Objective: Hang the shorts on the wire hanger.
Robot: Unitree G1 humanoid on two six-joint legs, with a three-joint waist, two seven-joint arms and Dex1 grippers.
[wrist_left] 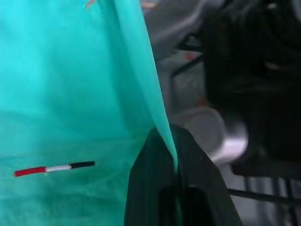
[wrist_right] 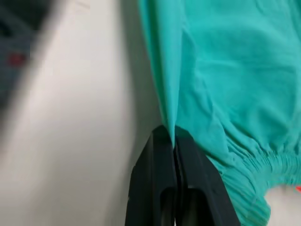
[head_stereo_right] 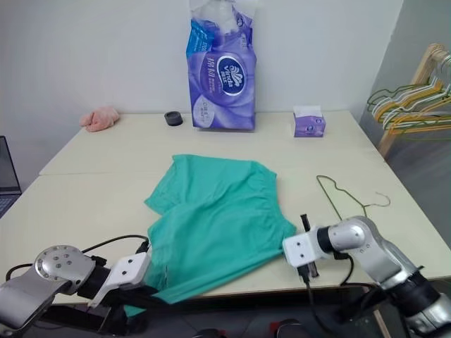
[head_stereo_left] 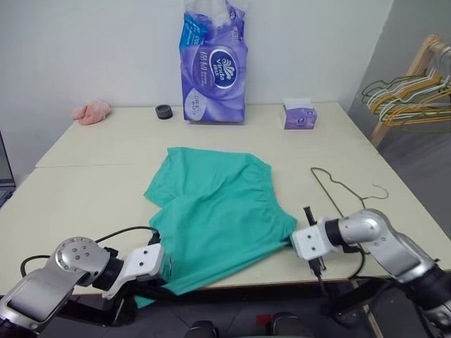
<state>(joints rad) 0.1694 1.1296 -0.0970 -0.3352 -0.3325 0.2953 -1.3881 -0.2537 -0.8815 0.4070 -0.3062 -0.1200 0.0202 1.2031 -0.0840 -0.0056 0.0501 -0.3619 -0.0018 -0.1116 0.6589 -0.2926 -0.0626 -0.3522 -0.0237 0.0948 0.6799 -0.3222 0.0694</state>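
Both your grippers are pinched on the shorts at the table's near edge.

Your left gripper (wrist_left: 175, 155) has its black fingers closed tight on a thin fold of the teal shorts (head_stereo_left: 215, 211), down at about 7 o'clock of the garment, where the cloth hangs over the front edge of the table (head_stereo_left: 84, 183). Your right gripper (wrist_right: 172, 136) is likewise clamped shut on the fabric edge near the gathered waistband, at about 4 o'clock of the shorts. The shorts lie spread across the middle of the table. The wire hanger (head_stereo_left: 340, 191) lies flat on the table at 3 o'clock of the shorts, apart from them, just beyond your right wrist. At 12 o'clock, by the wall, stands a purple tissue pack (head_stereo_left: 213, 67).
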